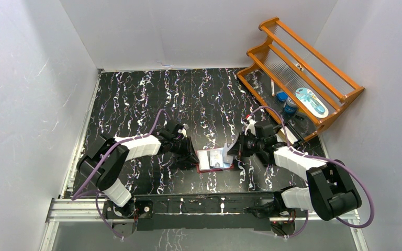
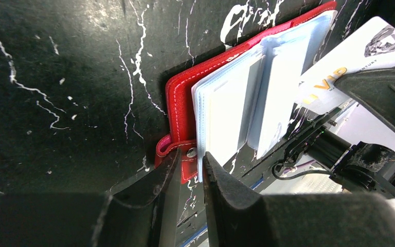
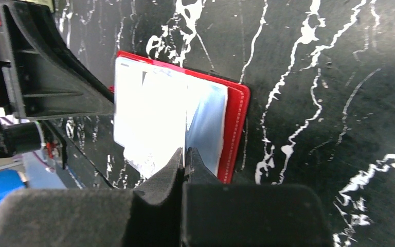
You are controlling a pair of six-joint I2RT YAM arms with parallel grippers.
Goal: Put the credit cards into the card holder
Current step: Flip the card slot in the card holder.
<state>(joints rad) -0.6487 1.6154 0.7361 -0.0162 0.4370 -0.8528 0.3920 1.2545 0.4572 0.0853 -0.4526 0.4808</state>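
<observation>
At frame centre, left gripper (image 1: 193, 154) is part open at the card holder's edge, right gripper (image 1: 232, 151) clamps 1 credit card (image 2: 339, 77); tilted, it could jam.

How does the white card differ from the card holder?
The white card bears gold letters; the card holder is red with clear pockets. The card is pinched in the right gripper; the holder lies open on the table, the left gripper at its edge. Both are flat rectangles.

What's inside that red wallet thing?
The card holder lies open, showing clear pale pockets. The right gripper pinches a white card at them. Some pockets already hold pale cards.
</observation>
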